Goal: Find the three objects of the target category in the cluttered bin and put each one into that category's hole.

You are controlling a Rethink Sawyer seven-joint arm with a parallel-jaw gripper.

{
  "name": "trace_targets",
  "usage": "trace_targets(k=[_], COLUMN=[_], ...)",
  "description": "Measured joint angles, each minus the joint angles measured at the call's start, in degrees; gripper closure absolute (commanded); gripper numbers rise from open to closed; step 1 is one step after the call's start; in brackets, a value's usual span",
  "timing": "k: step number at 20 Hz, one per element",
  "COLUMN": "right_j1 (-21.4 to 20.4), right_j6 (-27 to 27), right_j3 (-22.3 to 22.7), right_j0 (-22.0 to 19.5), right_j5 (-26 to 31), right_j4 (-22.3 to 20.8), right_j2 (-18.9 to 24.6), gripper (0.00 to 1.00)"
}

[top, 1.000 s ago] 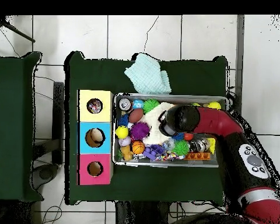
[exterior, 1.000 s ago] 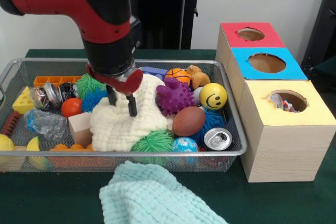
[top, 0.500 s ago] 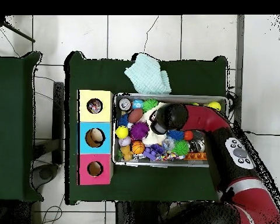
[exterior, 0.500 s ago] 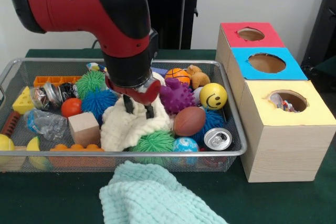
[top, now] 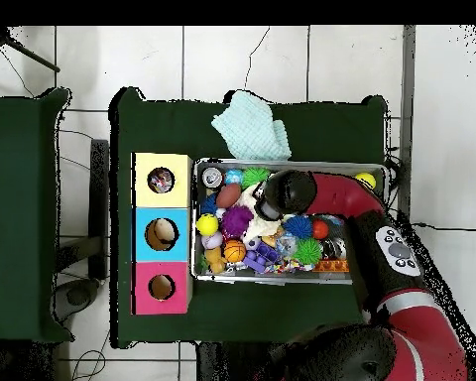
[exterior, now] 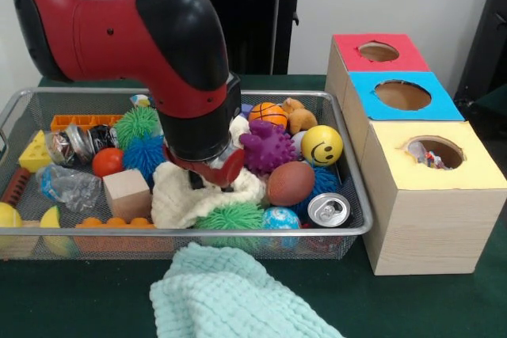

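Observation:
A wire mesh bin (exterior: 79,93) holds a jumble of toys and a cream cloth (exterior: 186,199) bunched in its middle. My gripper (exterior: 211,183) is pushed down into that cloth, with the fabric gathered up between the short black fingers. Purple spiky ball (exterior: 265,146), brown football (exterior: 290,183), smiley ball (exterior: 322,145) and a can (exterior: 328,209) lie just to the right. From above, the gripper (top: 268,209) sits over the bin's middle. Three boxes with holes stand beside the bin: red (exterior: 404,57), blue (exterior: 432,104), yellow (exterior: 467,176).
A mint cloth (exterior: 230,294) lies on the table in front of the bin. A wooden block (exterior: 127,193), green fuzzy ball (exterior: 230,218), cheese wedge (exterior: 36,152) and crushed cans (exterior: 75,142) crowd the bin's left and front. Something small sits inside the yellow box's hole (exterior: 432,157).
The arm has moved right across the bin and lower. The cream cloth, already bunched a second ago, is now a little further right, uncovering more of the wooden block and blue fuzzy ball.

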Motion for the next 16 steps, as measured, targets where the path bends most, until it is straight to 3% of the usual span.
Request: trace_targets(k=[5,6,16], right_j1=[1.6,1.9,1.5], right_j6=[0.0,0.0,0.0], right_j3=[-1.7,-2.0,-3.3], right_j0=[0.0,0.0,2.0], right_j5=[0.0,0.0,1.2], right_j4=[0.0,0.0,-0.4], right_j2=[0.1,0.1,-0.9], gripper=[0.00,1.00,1.00])
